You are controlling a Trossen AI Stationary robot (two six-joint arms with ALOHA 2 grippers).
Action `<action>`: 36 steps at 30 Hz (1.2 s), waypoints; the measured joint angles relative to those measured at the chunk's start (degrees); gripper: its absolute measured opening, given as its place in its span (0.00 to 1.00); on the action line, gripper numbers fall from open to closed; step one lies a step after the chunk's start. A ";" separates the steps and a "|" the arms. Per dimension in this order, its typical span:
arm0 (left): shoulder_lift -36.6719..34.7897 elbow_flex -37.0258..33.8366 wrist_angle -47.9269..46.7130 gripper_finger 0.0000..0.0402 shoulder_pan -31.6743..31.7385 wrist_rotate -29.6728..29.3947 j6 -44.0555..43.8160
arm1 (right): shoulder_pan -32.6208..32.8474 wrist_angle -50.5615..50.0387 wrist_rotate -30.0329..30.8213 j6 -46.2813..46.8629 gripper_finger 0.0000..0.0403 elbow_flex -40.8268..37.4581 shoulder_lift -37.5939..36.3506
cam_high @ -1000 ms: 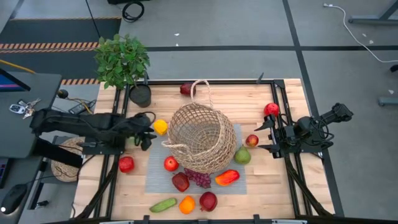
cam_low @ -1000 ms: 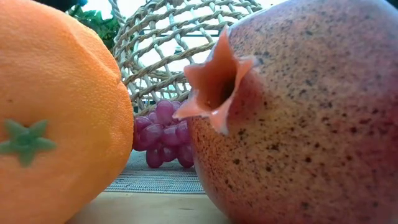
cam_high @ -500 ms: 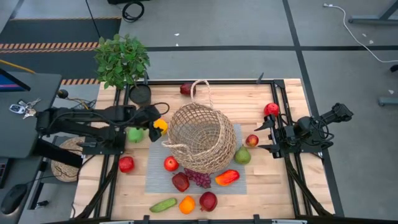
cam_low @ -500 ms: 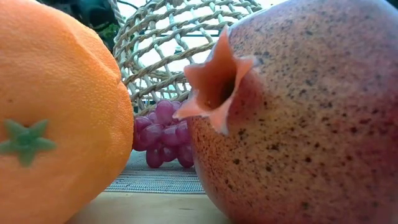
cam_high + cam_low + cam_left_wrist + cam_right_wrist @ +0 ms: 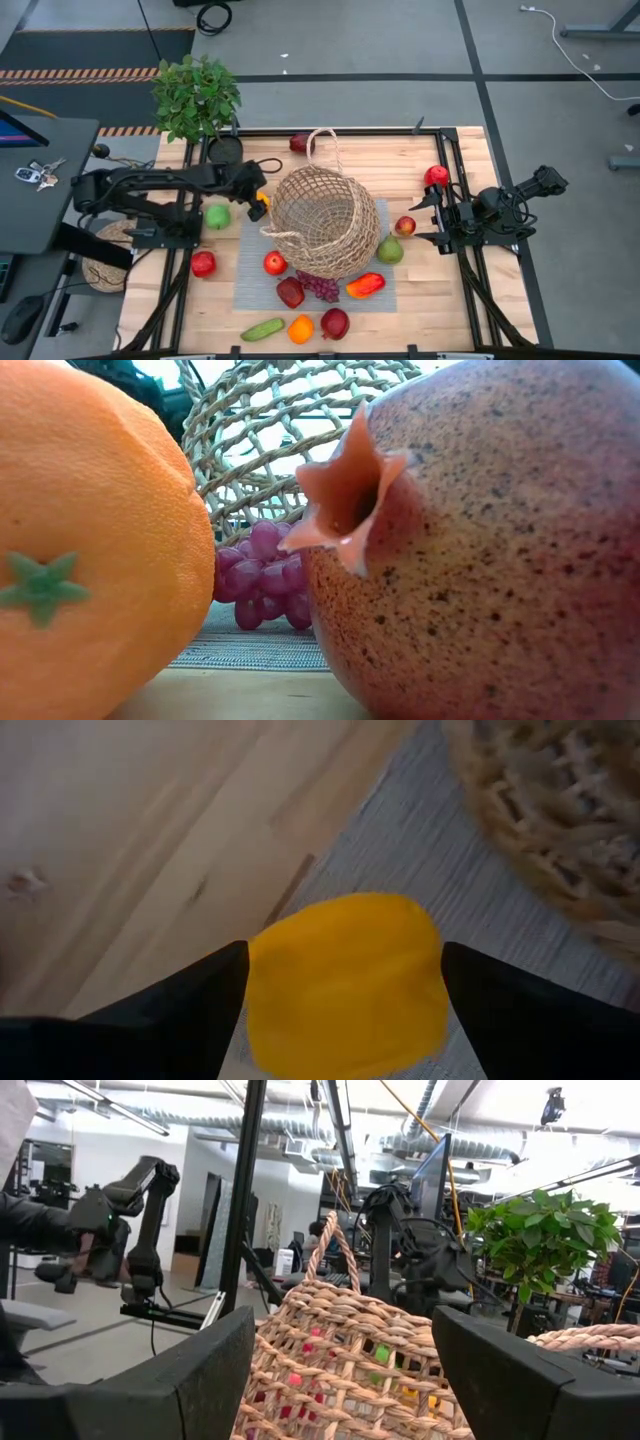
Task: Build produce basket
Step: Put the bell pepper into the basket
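The tan wicker basket (image 5: 325,222) lies tipped on a grey mat (image 5: 250,285) at mid-table; its weave also shows in the left wrist view (image 5: 540,820). My left gripper (image 5: 258,197) is open over the yellow lemon (image 5: 345,985) just left of the basket, one finger on each side of it. The lemon lies at the mat's corner. My right gripper (image 5: 417,221) is open and empty at the table's right edge. Produce lies around the basket: a green fruit (image 5: 217,216), red apples (image 5: 203,263) (image 5: 275,263), grapes (image 5: 320,287), a pepper (image 5: 365,285) and a pear (image 5: 390,250). My left gripper's two fingers (image 5: 180,1010) come from above, slanting from the table's left. Their inner edges stand right at the lemon's two sides (image 5: 262,990). I cannot tell whether they touch it.
A cucumber (image 5: 262,328), an orange (image 5: 300,328) and a pomegranate (image 5: 334,323) lie near the front edge, and the last two fill the low view. More red fruit lies at the right (image 5: 436,177) (image 5: 405,226) and the far edge (image 5: 298,143). A potted plant (image 5: 197,95) stands at the far left corner.
My left gripper has gone toward the table's far edge and then right, toward the lemon and the basket. This has uncovered the green fruit it stood over. The lemon has stayed in place.
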 joint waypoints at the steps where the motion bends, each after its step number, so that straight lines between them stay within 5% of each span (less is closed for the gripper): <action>1: 0.74 0.23 0.26 0.84 0.16 0.24 -0.01 | -0.02 0.03 0.00 0.00 0.77 -0.02 0.00; 20: -2.02 3.19 -4.38 0.84 1.29 6.22 4.63 | -0.02 0.13 0.00 0.00 0.77 0.00 -0.02; 36: -2.06 3.21 -6.26 0.84 0.08 9.59 40.89 | 0.00 0.02 0.00 0.00 0.77 -0.02 0.00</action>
